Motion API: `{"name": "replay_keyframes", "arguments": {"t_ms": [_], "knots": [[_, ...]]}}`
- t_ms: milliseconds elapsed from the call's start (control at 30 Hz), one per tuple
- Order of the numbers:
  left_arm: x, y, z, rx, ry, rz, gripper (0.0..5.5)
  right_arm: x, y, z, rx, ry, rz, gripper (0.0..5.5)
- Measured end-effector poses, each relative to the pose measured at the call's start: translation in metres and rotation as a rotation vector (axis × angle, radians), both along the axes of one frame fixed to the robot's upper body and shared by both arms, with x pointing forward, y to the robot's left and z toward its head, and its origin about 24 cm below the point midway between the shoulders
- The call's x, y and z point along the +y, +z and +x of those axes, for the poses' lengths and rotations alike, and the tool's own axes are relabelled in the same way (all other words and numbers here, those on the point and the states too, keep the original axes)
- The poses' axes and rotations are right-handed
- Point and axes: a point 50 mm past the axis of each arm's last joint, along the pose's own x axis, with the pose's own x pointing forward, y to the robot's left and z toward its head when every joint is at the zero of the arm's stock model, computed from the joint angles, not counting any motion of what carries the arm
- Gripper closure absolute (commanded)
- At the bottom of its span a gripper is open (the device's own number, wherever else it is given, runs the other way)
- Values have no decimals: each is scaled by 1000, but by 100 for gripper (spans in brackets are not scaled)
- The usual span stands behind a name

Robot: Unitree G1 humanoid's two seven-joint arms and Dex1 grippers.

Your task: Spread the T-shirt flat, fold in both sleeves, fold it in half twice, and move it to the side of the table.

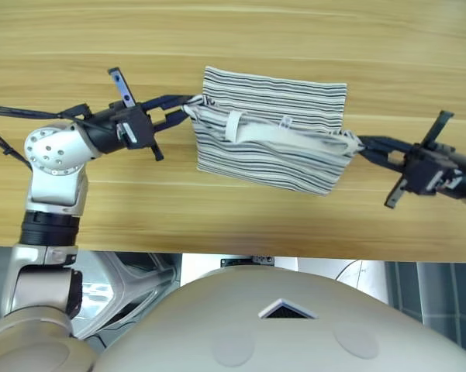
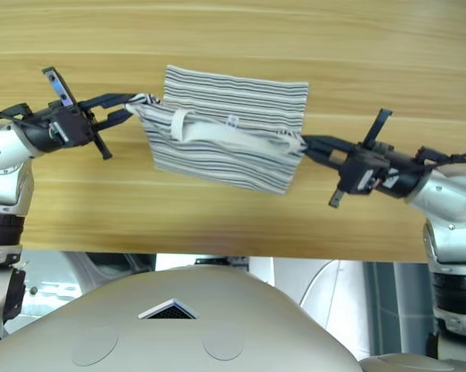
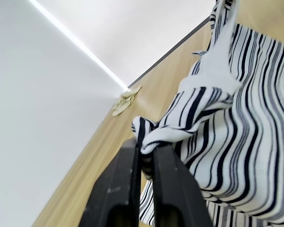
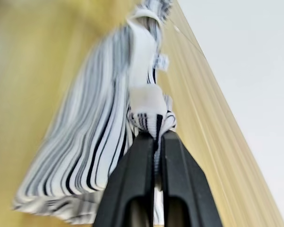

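Note:
The striped black-and-white T-shirt [image 1: 273,132] is folded into a compact rectangle and has one edge lifted between my two grippers while its far part lies on the wooden table [image 1: 233,46]. Its white collar band and a small tag show along the held top edge. My left gripper [image 1: 188,106] is shut on the shirt's left corner, with bunched fabric [image 3: 149,137] pinched between the black fingers. On the opposite side, my right gripper [image 1: 361,146] is shut on the right corner, the cloth [image 4: 153,120] clamped at its fingertips. The lower part of the shirt droops toward me.
The table's near edge [image 1: 233,252] runs across below the shirt. A small pale scrap [image 3: 125,100] lies on the table near the far wall in the left wrist view. Bare wood surrounds the shirt on all sides.

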Motion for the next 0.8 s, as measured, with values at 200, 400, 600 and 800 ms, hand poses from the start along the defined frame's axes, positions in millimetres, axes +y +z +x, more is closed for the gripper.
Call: {"name": "replay_keyframes", "arguments": {"t_ms": [200,400,600,800], "knots": [[-13,-23,24,-2,48,59,512,-1,-14,29,-14,-132,-40,550],[-24,-43,45,0,105,96,512,-5,-34,50,-4,-231,-113,550],[-24,-58,63,-18,217,125,512,0,-46,67,9,-275,-105,550],[-31,-68,72,-44,275,151,512,10,-59,81,33,-279,-71,550]]}}
